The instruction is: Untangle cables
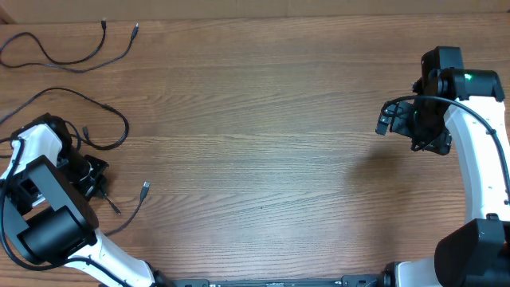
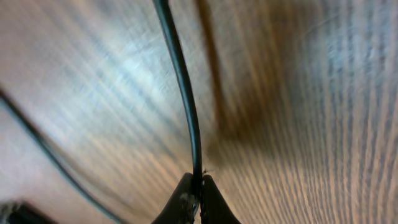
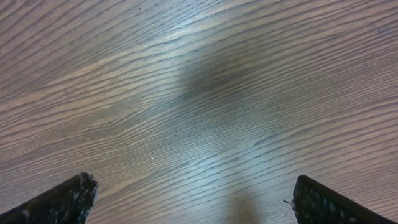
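Cables (image 1: pixel 80 69) — thin, black, loosely looped — one pinched by left fingers (image 2: pixel 214 208).

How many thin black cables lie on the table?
3: far-left cable; looped cable by the left arm; plug-ended cable right of it. The arm may hide parts.

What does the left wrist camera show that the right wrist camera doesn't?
Only the left wrist view: a thin black flexible cable pinched in the shut left gripper, running up across the frame. Only the right wrist view: the right gripper, its jaws spread wide with nothing between them. Both: the brown wood-grain table underneath, seen close up.
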`<state>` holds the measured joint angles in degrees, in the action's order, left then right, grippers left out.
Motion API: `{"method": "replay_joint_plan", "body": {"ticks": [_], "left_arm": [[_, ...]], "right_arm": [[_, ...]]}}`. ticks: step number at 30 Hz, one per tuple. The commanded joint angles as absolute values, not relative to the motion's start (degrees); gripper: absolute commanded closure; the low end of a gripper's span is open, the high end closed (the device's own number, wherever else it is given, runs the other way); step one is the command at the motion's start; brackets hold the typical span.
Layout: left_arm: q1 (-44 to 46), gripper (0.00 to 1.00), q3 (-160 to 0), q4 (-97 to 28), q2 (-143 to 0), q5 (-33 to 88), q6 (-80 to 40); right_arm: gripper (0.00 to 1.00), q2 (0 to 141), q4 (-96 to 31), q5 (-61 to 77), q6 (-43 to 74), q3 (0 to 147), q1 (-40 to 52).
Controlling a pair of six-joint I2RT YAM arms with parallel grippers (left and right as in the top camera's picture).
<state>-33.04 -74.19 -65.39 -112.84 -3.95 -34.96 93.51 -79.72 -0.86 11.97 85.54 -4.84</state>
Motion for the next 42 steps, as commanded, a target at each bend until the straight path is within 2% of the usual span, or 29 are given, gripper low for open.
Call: {"method": "replay_joint_plan", "body": {"ticks": [1, 9, 20, 23, 25, 27, 29, 30, 31, 34, 37, 38, 42], "left_arm": [[-33.5, 0.96, -77.97, -68.77, -111.53, -3.33, -40.86], [-33.74, 0.96, -78.48, -77.25, -111.42, -4.47, -43.4], [-36.36, 0.94, -78.48, -79.64, -111.42, -9.63, -46.3], [-36.53, 0.82, -78.48, -79.35, -111.42, -9.58, -46.33], [-36.67, 0.69, -78.48, -78.87, -111.42, -9.56, -46.35], [-36.93, 0.65, -78.48, -78.61, -111.42, -9.37, -46.61], [-37.54, 0.41, -78.48, -77.69, -111.42, -9.37, -47.0], [-37.78, 0.14, -78.48, -77.32, -111.42, -9.39, -47.0], [-38.37, 0.11, -78.48, -76.58, -111.42, -9.39, -46.98], [-41.15, 0.11, -78.48, -74.65, -111.42, -9.34, -47.0], [-46.54, 0.01, -78.48, -71.59, -111.42, -9.39, -48.21], [-47.75, 0.01, -78.48, -70.81, -111.42, -9.26, -48.21], [-53.32, 0.0, -78.48, -64.42, -111.42, -1.19, -36.27]], "right_arm": [[0.0, 93.58, -79.59, -1.43, 11.9, 85.45, -5.02], [0.0, 93.58, -79.61, -1.43, 11.9, 85.45, -5.02], [0.0, 93.58, -79.61, -1.43, 11.9, 85.45, -5.02], [0.0, 93.58, -79.61, -1.43, 11.9, 85.45, -5.02], [0.0, 93.58, -79.59, -1.43, 11.9, 85.45, -5.02], [0.0, 93.58, -79.61, -1.43, 11.9, 85.45, -5.02], [0.0, 93.58, -79.61, -1.43, 11.9, 85.45, -5.02], [0.0, 93.58, -79.61, -1.41, 11.9, 85.45, -5.02], [0.0, 93.58, -79.61, -1.43, 11.9, 85.45, -5.02], [0.0, 93.58, -79.61, -1.43, 11.9, 85.45, -5.02], [0.0, 93.58, -79.61, -1.43, 11.9, 85.45, -5.02], [0.0, 93.58, -79.61, -1.43, 11.9, 85.45, -5.02], [0.0, 93.58, -79.61, -1.43, 11.9, 85.45, -5.02]]}}
